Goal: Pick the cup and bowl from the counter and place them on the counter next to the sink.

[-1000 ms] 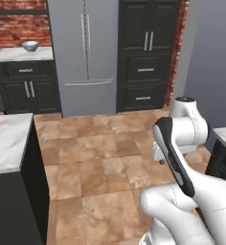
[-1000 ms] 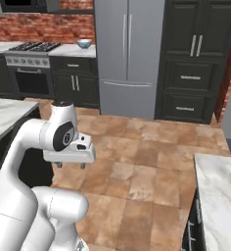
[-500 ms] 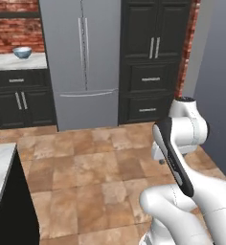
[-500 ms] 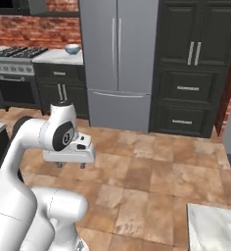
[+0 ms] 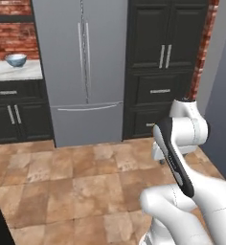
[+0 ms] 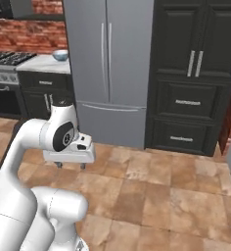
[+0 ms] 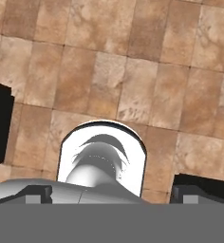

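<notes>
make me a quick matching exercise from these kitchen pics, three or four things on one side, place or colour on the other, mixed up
Things:
1. bowl
2. fridge
3. stove
4. gripper

Places or states:
A. hanging open over the brown floor tiles
B. on the marble counter left of the fridge
C. between that counter and the tall black cabinets
D. at the far left in the right base view, under the brick wall

Pairs: 1-B, 2-C, 3-D, 4-A
</notes>
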Motion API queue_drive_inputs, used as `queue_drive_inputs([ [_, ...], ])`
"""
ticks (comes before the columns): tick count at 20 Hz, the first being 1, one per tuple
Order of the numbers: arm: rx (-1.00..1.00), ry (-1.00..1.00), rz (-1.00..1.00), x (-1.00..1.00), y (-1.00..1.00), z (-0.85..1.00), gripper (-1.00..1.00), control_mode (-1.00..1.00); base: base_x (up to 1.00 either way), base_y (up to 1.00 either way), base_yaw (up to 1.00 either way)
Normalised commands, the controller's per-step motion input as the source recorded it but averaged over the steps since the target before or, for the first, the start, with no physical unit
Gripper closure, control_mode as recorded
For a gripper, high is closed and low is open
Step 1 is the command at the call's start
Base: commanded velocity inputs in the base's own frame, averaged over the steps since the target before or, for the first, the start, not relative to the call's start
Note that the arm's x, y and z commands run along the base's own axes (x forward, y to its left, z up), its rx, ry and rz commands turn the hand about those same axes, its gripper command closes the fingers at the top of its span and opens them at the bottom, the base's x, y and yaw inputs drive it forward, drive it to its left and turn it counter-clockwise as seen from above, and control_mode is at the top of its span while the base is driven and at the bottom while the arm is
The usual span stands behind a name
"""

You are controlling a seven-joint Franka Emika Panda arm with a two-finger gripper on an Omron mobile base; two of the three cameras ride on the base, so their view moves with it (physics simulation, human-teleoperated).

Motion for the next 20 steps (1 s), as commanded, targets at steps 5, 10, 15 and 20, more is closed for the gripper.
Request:
queue_drive_inputs([
  [5,0.00,0.00,0.00,0.00,0.00,0.00,-1.00,1.00,1.00,-0.14,0.04],
  [10,0.00,0.00,0.00,0.00,0.00,0.00,-1.00,1.00,1.00,-0.12,0.03],
  [15,0.00,0.00,0.00,0.00,0.00,0.00,-1.00,1.00,1.00,-0.07,0.01],
  [20,0.00,0.00,0.00,0.00,0.00,0.00,-1.00,1.00,1.00,-0.01,0.00],
])
